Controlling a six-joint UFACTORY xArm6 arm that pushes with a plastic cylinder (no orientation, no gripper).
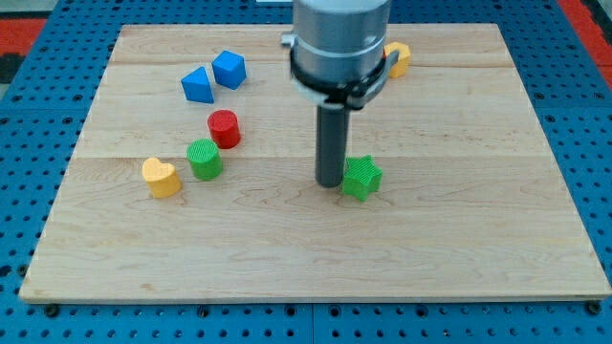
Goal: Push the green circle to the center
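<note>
The arm hangs from the view's top — rod upright, my tip (330, 182) on the board near centre.

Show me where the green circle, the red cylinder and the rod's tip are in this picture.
green circle (205, 159), camera view, on its ribbed side wall.
red cylinder (224, 127), camera view, on its front side.
my tip (330, 182), camera view, at the rod's very end, just left of the green star block (362, 178).

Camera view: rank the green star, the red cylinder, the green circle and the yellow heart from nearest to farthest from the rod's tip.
Measured from my tip:
1. Green star, right beside the tip on the view's right.
2. Red cylinder, to the view's left and a little toward the top.
3. Green circle, further left, just below the red cylinder.
4. Yellow heart, farthest left.
</note>
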